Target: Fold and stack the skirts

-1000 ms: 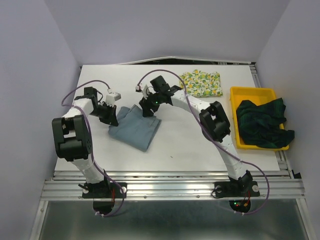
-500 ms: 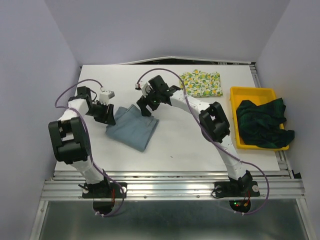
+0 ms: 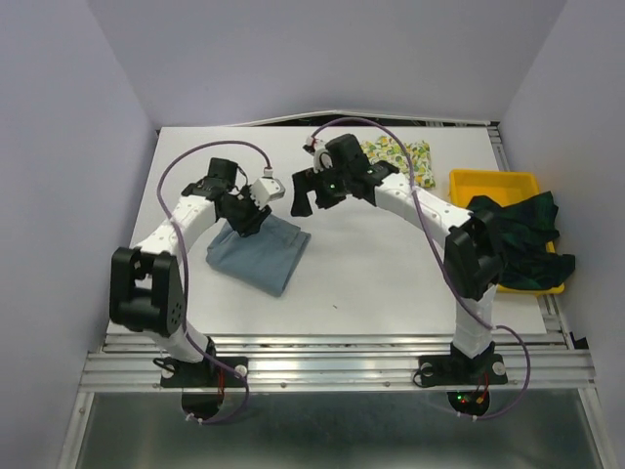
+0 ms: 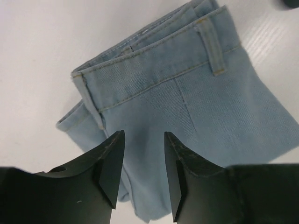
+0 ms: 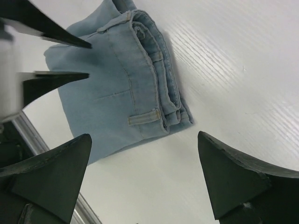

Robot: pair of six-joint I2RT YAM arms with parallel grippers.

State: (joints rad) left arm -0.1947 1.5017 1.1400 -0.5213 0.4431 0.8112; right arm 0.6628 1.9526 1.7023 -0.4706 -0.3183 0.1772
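Observation:
The light blue-grey skirt (image 3: 256,254) lies folded on the white table, waistband and belt loop showing (image 4: 187,93) (image 5: 117,84). My left gripper (image 3: 251,222) (image 4: 144,161) hovers open over the skirt's upper edge, with cloth below the jaws but nothing pinched. Just right of the skirt, my right gripper (image 3: 300,200) (image 5: 142,163) stands wide open above bare table. The lemon-print skirt (image 3: 402,156) lies folded at the back, partly behind the right arm. The dark plaid skirt (image 3: 513,239) is bunched in the tray.
A yellow plastic tray (image 3: 493,178) sits at the table's right edge. The left gripper's fingers (image 5: 51,79) show at the upper left of the right wrist view. Purple walls close in on both sides, and a metal rail runs along the near edge.
My left gripper opened, let go of the blue skirt and swung right over its top edge. My right gripper opened wide and drew back off the skirt to the right.

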